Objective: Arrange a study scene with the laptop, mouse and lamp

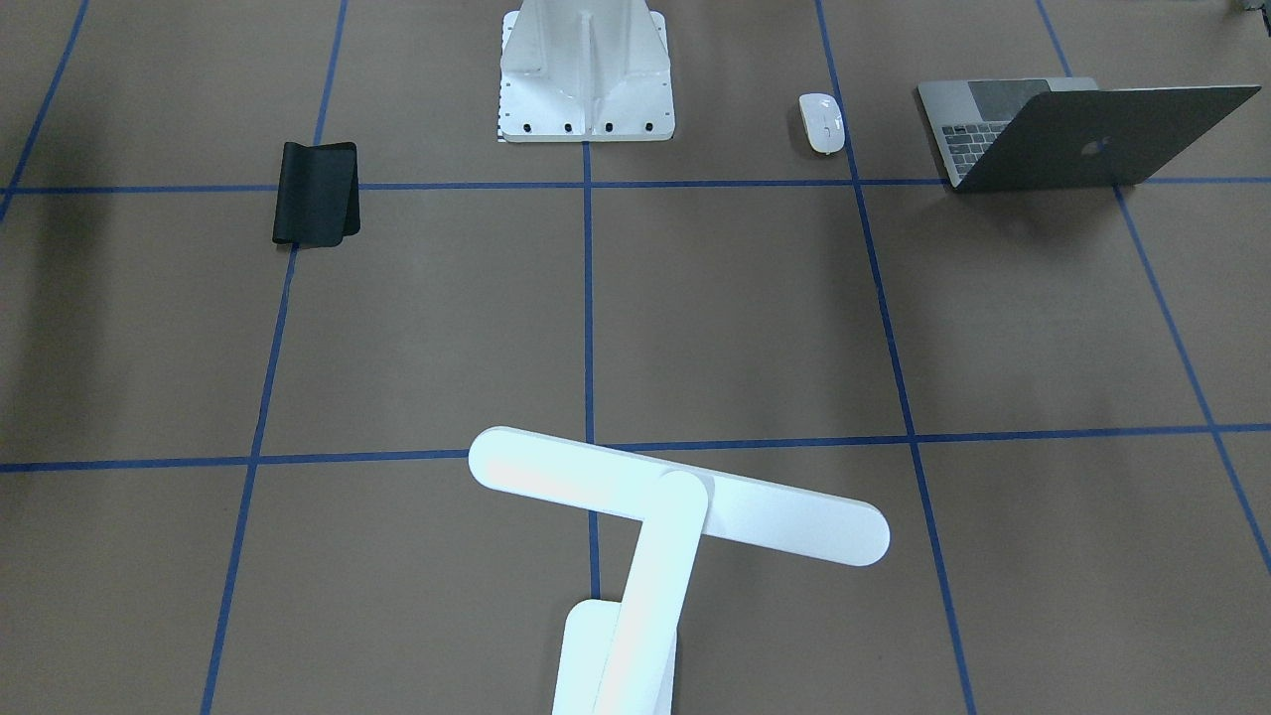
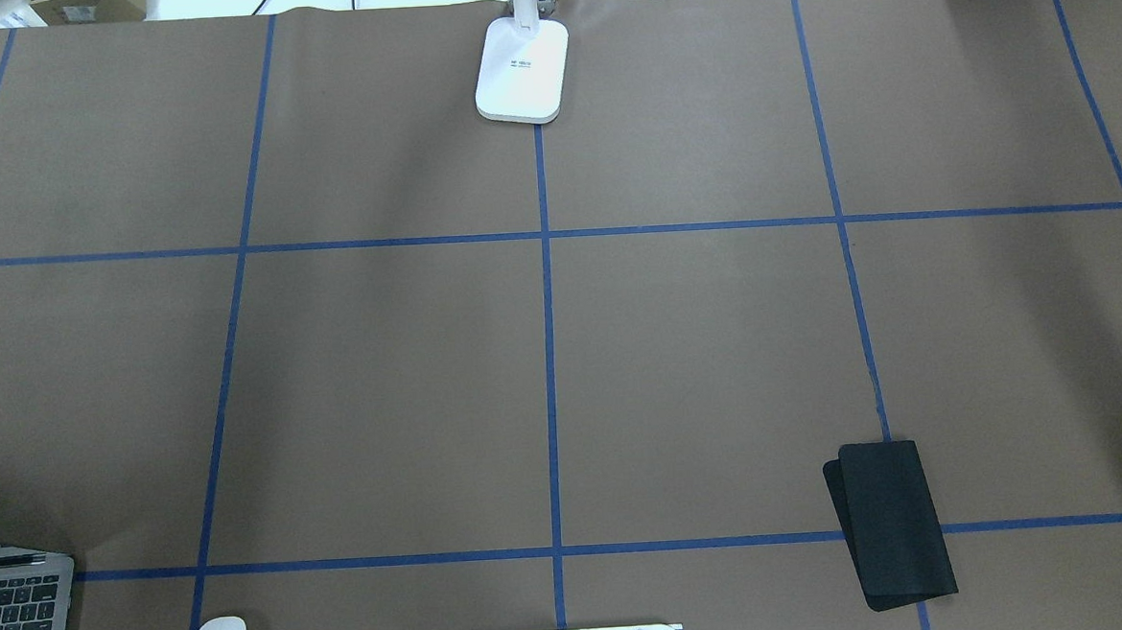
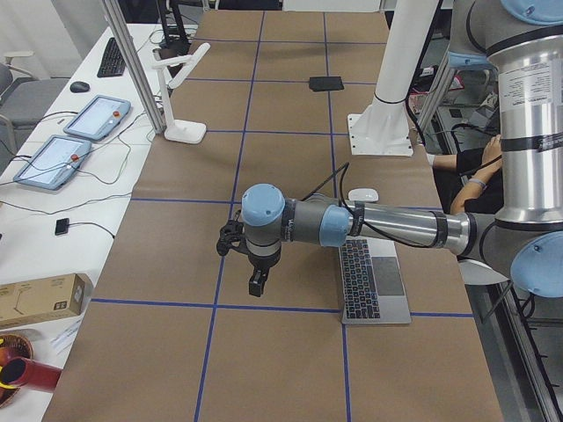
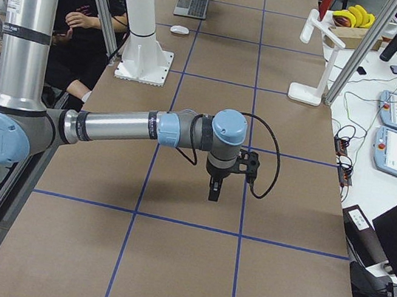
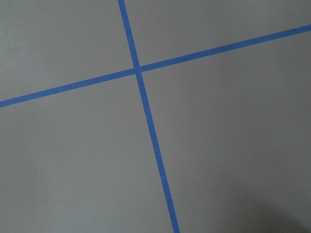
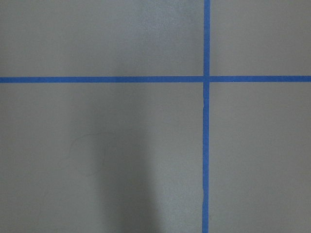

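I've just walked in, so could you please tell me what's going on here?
Nothing is being handled yet. The left gripper and right gripper hang over bare table. The open laptop and mouse sit together on the robot's left, the lamp stands at the far edge, a black mat on its right.

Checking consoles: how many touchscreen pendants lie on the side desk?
2, both on the white side desk: the far pendant by the lamp, the near pendant beside it.
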Available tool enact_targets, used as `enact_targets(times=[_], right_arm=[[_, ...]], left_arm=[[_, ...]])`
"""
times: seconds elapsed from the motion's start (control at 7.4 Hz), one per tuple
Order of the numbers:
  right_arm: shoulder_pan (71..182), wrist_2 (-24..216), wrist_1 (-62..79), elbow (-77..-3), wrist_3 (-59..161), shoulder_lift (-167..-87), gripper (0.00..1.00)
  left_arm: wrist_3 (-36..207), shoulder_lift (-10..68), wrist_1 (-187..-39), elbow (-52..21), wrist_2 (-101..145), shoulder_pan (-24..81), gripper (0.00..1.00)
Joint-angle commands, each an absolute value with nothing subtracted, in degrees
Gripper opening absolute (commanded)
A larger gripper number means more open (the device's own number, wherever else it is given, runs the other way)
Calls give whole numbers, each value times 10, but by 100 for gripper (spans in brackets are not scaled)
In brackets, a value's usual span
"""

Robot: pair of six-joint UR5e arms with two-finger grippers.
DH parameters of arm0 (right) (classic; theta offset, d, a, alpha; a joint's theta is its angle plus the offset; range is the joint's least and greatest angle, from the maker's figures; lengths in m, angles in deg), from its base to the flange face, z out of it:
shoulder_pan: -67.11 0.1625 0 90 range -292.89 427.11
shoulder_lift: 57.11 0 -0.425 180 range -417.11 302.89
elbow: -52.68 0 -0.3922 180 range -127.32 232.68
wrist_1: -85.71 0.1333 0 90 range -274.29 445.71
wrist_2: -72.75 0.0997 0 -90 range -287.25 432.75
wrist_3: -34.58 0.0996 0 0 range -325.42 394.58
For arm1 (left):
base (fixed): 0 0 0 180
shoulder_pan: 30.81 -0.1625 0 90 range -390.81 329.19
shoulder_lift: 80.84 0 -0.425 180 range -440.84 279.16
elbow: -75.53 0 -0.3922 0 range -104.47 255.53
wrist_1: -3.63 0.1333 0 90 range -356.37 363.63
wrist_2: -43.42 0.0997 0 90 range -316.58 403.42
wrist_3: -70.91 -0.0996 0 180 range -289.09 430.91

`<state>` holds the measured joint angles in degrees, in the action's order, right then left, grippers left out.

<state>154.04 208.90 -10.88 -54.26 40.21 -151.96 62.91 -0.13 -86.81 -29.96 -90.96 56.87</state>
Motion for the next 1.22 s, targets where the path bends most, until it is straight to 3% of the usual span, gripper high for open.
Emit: enact_targets(times=[0.0,0.54,1.08], right_arm=[[1541,2079,-109,-548,400,-1512,100],[1474,2068,-78,-591,394,-1488,100],[1398,2083,-9,-581,532,-1428,100]], left_arm=[[628,-7,-871,-299,-910,568,100],[629,-7,-868,-304,-912,567,100],[616,-87,-861,-411,-954,564,100]])
